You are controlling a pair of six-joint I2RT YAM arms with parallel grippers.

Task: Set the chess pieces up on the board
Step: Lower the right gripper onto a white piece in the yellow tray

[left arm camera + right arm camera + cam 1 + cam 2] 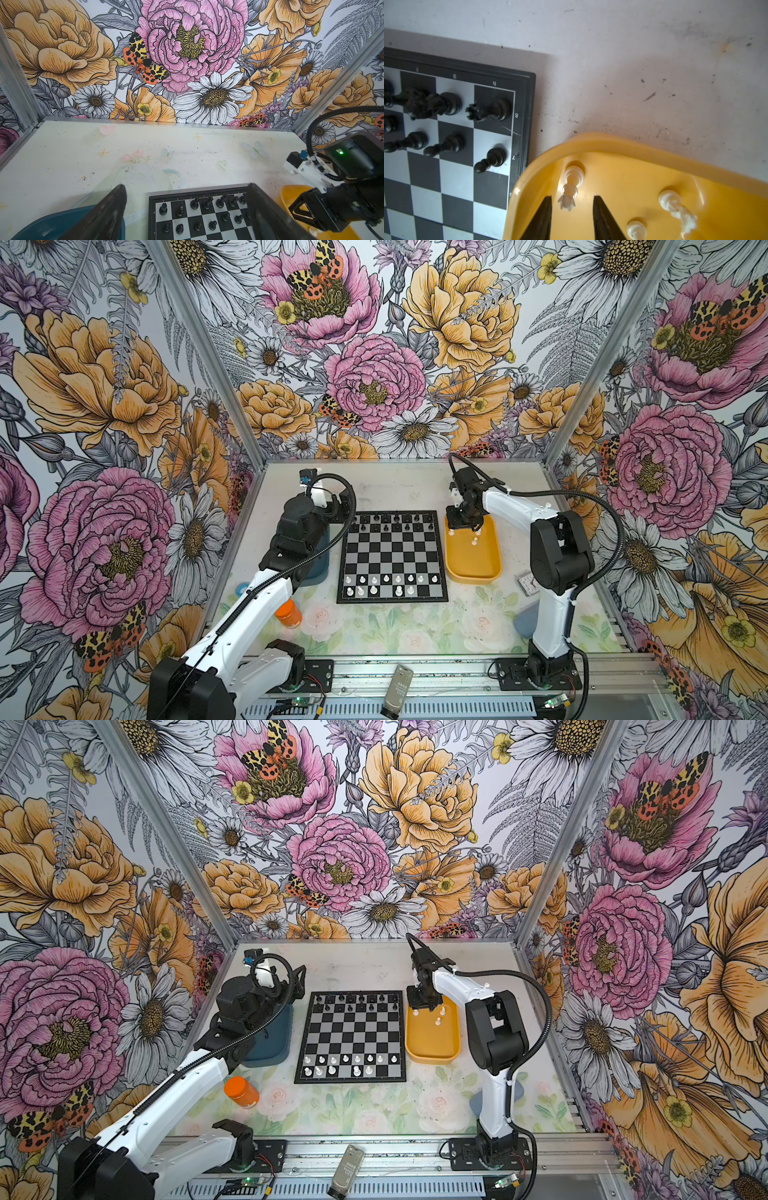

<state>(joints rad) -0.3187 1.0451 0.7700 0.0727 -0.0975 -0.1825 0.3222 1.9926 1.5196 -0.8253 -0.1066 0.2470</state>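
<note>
Right wrist view: right gripper [572, 197] partly open, straddling the upright white queen [573, 176] in the yellow tray [612, 143], gap either side, nothing gripped yet. Queen's axis vertical; left gripper [186, 185] wide open, empty.

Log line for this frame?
right gripper: open, straddling crowned white piece in yellow tray | left gripper: open, empty | board: white rows incomplete
</note>
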